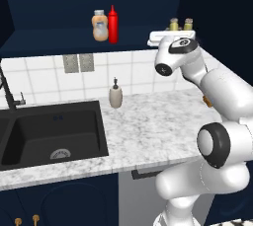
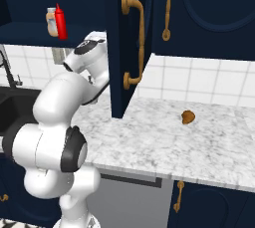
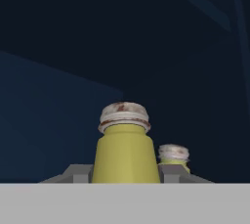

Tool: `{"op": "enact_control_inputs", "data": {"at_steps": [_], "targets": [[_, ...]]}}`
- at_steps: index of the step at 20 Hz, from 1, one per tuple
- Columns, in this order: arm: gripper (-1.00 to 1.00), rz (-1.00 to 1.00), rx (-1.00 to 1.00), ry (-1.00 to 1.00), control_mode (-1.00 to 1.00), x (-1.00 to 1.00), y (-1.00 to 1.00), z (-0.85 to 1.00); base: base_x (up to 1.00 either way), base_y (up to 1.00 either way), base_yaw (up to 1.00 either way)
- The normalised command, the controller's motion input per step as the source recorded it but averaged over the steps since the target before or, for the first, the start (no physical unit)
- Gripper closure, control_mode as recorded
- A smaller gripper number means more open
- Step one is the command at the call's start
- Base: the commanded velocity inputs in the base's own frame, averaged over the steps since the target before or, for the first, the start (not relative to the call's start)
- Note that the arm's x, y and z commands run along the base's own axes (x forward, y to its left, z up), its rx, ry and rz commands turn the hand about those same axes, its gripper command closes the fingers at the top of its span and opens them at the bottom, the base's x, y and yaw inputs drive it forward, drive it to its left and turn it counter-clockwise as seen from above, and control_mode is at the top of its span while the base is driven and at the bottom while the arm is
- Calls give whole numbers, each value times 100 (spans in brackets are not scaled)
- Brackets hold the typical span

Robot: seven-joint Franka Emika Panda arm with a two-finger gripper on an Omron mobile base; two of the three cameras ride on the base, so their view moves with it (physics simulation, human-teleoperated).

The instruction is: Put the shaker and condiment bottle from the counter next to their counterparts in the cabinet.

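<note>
- Olive-yellow shaker [image 3: 125,154] stands upright between the claw's [image 3: 126,173] fingers [image 3: 78,173], not clenched, cap up, long axis vertical.
- Just beyond it on one side sits the pale yellow shaker [image 3: 173,155].
- Dark navy cabinet [image 3: 63,71] recess surrounds the claw; marbled counter [image 1: 148,126] lies below.

Glossy white arm [image 1: 217,96] of rounded segments, dark grey joint rings, perhaps a dark disc capping the wrist.
</note>
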Motion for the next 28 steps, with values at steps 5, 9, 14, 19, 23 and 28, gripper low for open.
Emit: {"op": "enact_control_inputs", "data": {"at_steps": [5,9,14,19,23,28], "targets": [[100,0,0,0,-100,40,-1,-5,0,0,0],[100,0,-7,-6,-100,29,-9,-25,0,0,0],[100,-1,-31,-13,-100,1,-17,-51,0,0,0],[100,-3,-18,-5,-100,0,-21,-55,0,0,0],[100,-2,5,7,-100,0,-42,-47,0,0,0],[100,-3,17,15,-100,0,-43,-27,0,0,0]]}}
